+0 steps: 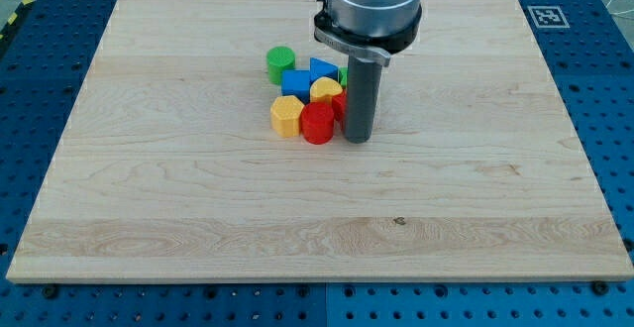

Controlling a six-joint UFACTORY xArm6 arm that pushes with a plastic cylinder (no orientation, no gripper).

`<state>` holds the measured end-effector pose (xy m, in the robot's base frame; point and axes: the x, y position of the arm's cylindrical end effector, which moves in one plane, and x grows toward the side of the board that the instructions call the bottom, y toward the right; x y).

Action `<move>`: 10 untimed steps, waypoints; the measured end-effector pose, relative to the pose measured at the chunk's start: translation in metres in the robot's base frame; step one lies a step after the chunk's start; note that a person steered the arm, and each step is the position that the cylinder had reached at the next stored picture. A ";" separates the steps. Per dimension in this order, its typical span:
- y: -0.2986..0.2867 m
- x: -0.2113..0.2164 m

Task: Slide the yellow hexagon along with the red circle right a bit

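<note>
yellow hexagon (285, 115): sitting a little above the middle of the frame on the wooden bench (198, 198), at the lower left of the block cluster. It's a squat six-sided piece, so no real long axis and I can't say it's pointing any way; the flat top is facing up.
red circle (318, 123): sitting right next to the hexagon on its right side, looks like they're touching. It's a round puck, so no direction to it either.
my tip (358, 140): resting on the bench just right of the red circle, very close, can't tell if it's actually touching.
fingers: there aren't any, it's just a straight dark rod hanging from the grey arm end, so no spread or pinch to report.
rest of the cluster: a green cylinder (280, 62) is sitting at the upper left, with a blue block (296, 82) below it and another blue piece (323, 69) to its right; a yellow heart-ish block (326, 91) is sitting just above the red circle. A bit of another red block (340, 103) and a sliver of green are peeking out beside the rod, shapes hidden.
corner: a black-and-white marker tag (547, 16) is lying at the upper right.
</note>
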<state>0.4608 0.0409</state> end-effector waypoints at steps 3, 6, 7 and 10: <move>-0.023 0.051; -0.010 0.128; -0.028 0.158; -0.081 0.147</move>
<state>0.6076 -0.0403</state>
